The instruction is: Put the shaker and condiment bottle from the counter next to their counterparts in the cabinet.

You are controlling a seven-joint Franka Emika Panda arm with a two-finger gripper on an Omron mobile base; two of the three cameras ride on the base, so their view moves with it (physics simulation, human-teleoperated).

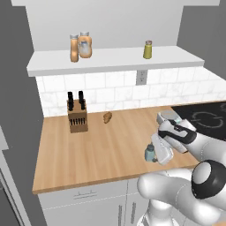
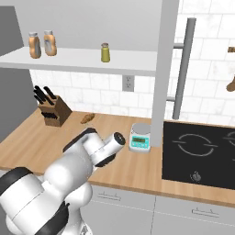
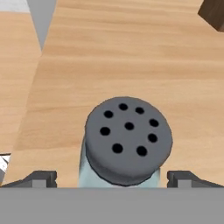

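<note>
The shaker, blue-grey with a dark holed cap, stands upright on the wooden counter near its front edge. My gripper is open and points down over it, one fingertip on each side, neither pressing on the body. In the left base view the gripper hangs right at the shaker. The condiment bottle stands on the cabinet's white ledge, touching or nearly touching the wider orange bottle. The yellow-green shaker stands alone further right on the ledge.
A knife block stands at the counter's back left, with a small brown item beside it. A kitchen scale sits next to the black cooktop. A white cabinet wall and long handle rise right of the ledge.
</note>
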